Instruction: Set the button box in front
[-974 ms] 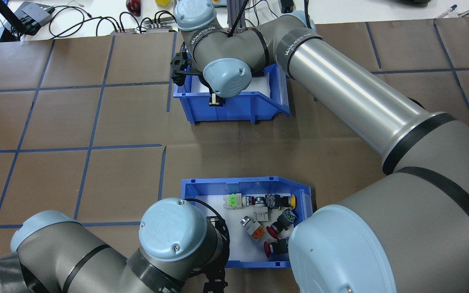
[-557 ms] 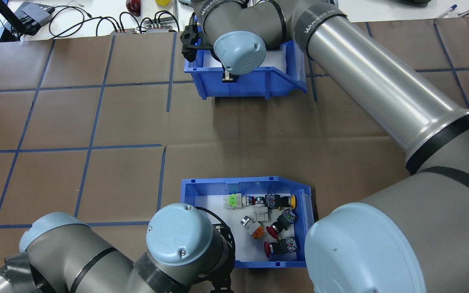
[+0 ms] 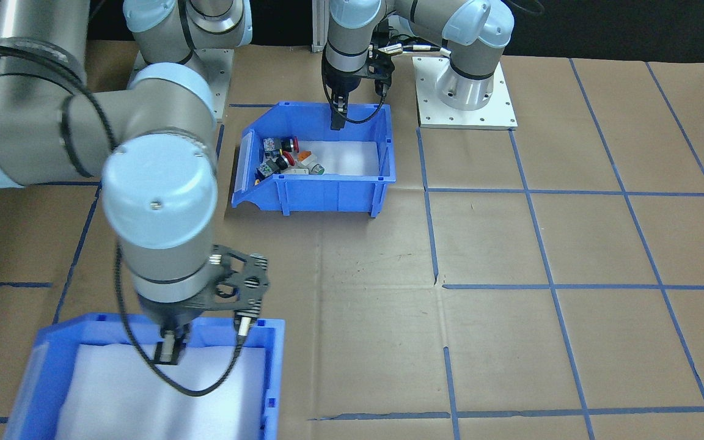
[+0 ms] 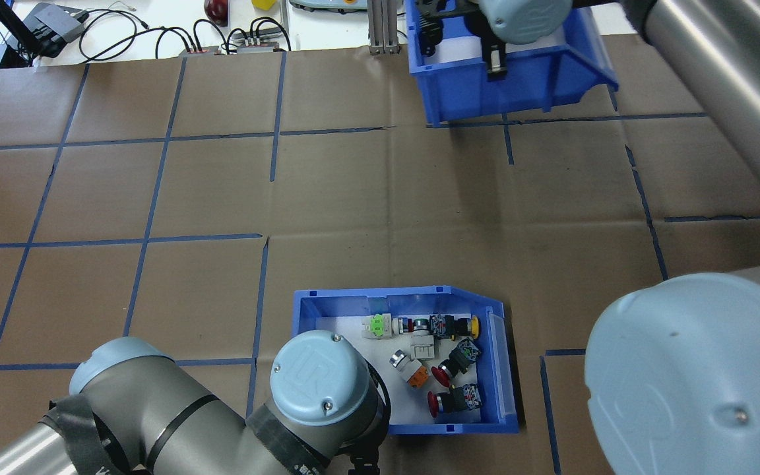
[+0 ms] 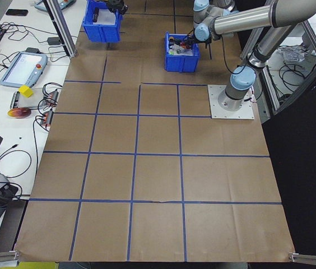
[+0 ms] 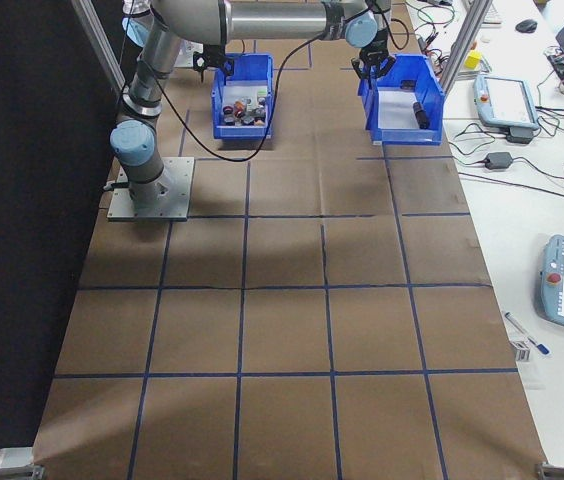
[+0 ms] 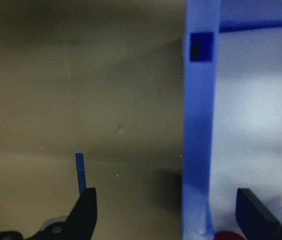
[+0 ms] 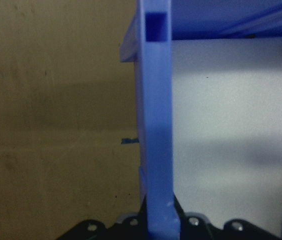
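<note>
While my right gripper (image 3: pixel 167 349) is on the move, clamped on the near wall of the other blue bin (image 4: pixel 518 72) at the table's far edge, the button box (image 4: pixel 406 359) sits on the brown paper close to my base, its switches (image 4: pixel 443 359) lying loose on the white liner. My left gripper (image 7: pixel 198 220) straddles the box's rear wall, fingers (image 7: pixel 87 212) apart, one outside and one inside. I judge the grasp is what's in hand. Next I should close firmly on that wall, lift just clear, and carry the box forward level so nothing spills.
</note>
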`<state>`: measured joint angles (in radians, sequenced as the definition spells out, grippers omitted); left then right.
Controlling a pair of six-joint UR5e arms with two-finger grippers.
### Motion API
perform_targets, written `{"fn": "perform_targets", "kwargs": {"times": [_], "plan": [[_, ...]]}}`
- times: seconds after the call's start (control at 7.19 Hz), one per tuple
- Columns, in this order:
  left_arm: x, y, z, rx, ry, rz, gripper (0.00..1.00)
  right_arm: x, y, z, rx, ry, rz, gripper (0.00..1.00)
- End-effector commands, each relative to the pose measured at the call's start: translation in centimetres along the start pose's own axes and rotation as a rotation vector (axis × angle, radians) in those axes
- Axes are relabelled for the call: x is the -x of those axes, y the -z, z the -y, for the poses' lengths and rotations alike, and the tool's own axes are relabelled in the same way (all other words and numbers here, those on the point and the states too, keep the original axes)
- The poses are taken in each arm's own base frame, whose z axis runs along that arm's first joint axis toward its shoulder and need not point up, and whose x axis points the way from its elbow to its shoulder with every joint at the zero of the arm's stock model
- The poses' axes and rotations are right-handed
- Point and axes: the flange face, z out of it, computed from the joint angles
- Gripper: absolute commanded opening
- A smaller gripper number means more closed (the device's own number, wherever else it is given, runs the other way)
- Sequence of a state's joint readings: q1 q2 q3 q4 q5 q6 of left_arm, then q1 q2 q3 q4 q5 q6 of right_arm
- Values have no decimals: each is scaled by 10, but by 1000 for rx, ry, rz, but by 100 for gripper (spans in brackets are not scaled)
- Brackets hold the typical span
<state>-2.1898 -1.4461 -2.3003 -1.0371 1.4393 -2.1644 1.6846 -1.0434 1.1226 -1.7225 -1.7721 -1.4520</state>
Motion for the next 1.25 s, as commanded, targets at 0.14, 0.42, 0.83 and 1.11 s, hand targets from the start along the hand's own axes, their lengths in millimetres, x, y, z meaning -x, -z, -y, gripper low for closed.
{"fn": "perform_targets", "kwargs": {"times": [0.14,0.42,0.83,1.11], "plan": [[-5,4,-3,24,-4,-61,7,31,-5,-140,-55,10,95,7],[-5,20,-3,52,-22,-113,0,93,-10,-210,-162,10,118,7],[-86,63,34,-36,-44,-243,0,200,-7,-193,-135,17,31,7],[-157,97,56,15,-42,-273,0,250,-24,-177,-118,15,-43,7]]}}
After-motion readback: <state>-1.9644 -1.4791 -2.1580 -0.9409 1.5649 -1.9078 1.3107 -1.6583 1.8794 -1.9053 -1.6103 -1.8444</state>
